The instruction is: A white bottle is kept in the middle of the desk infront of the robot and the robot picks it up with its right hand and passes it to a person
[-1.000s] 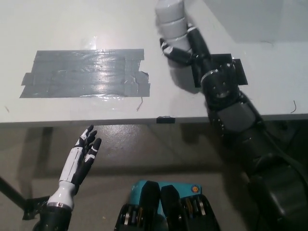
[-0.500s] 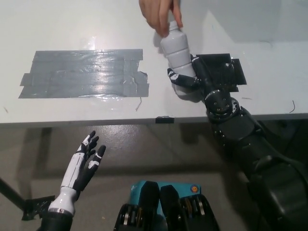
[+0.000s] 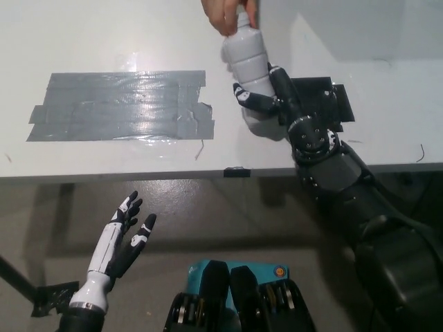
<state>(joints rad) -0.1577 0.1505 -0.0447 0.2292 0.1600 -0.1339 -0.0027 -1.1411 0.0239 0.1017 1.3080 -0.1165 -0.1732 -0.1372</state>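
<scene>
The white bottle (image 3: 247, 59) stands tilted above the middle of the desk (image 3: 104, 41). My black right hand (image 3: 266, 97) is shut on its lower half. A person's hand (image 3: 225, 14) reaches in from the top edge and holds the bottle's neck and cap. My white left hand (image 3: 124, 242) rests open below the desk's front edge at the lower left, fingers spread.
A patch of grey tape strips (image 3: 121, 105) covers the desk's left part. A black flat pad (image 3: 322, 100) lies under my right wrist. A small black clip (image 3: 237, 171) sits on the front edge of the desk.
The bottle in my right hand has come down, with the person's hand still on its neck. My left hand has sunk a little lower.
</scene>
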